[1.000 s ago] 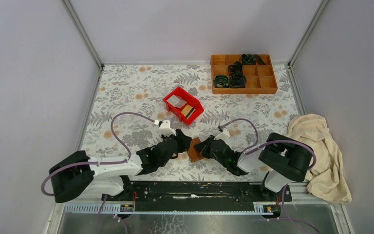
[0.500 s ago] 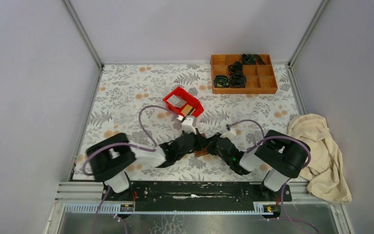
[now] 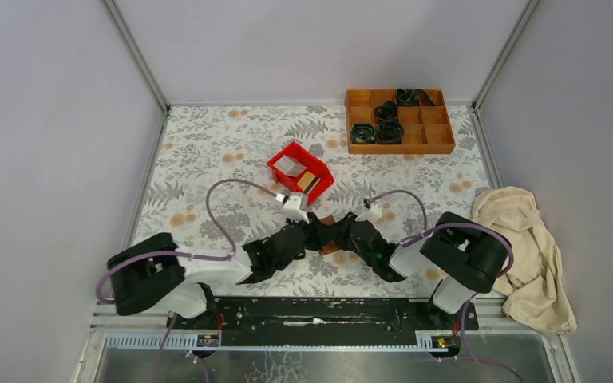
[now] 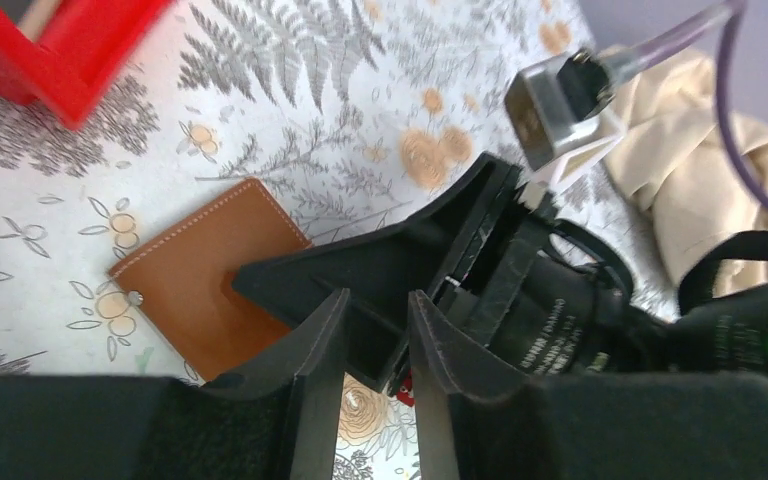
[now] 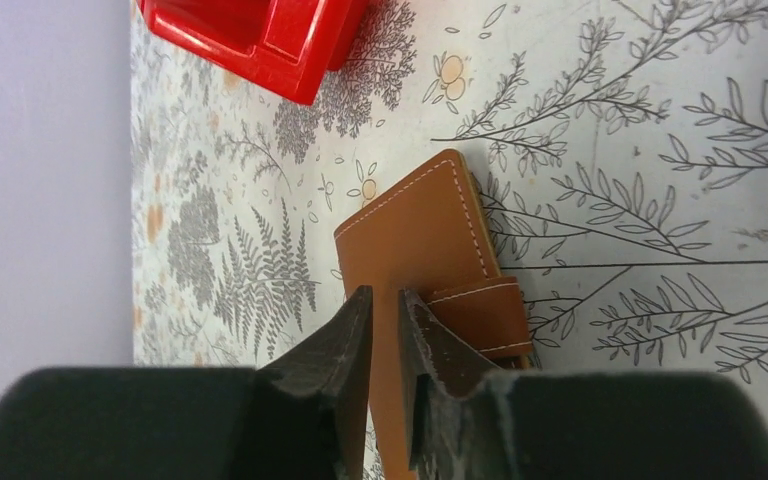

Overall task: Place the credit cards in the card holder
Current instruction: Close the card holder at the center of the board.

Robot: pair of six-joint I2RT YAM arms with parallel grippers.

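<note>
The brown card holder (image 4: 200, 285) lies folded flat on the floral table, its snap stud (image 4: 135, 297) at its near-left edge. In the top view it (image 3: 330, 249) is mostly hidden under both grippers. My right gripper (image 5: 385, 300) is almost shut, and its tips rest on the holder (image 5: 415, 230) beside the strap (image 5: 485, 320). My left gripper (image 4: 375, 305) is almost shut and empty. It hovers above the holder, against the right gripper's fingers. The white card (image 3: 290, 165) and the gold-tan card (image 3: 309, 180) lie in the red bin (image 3: 319, 170).
An orange wooden tray (image 3: 439, 148) holding black items stands at the back right. A beige cloth (image 3: 527, 255) is heaped at the right edge. The red bin is just beyond the grippers, and metal frame rails border the table.
My left arm has swung right from beside the holder until its gripper meets the right gripper over the holder. The right gripper has shifted forward over the holder, which is now mostly covered.
</note>
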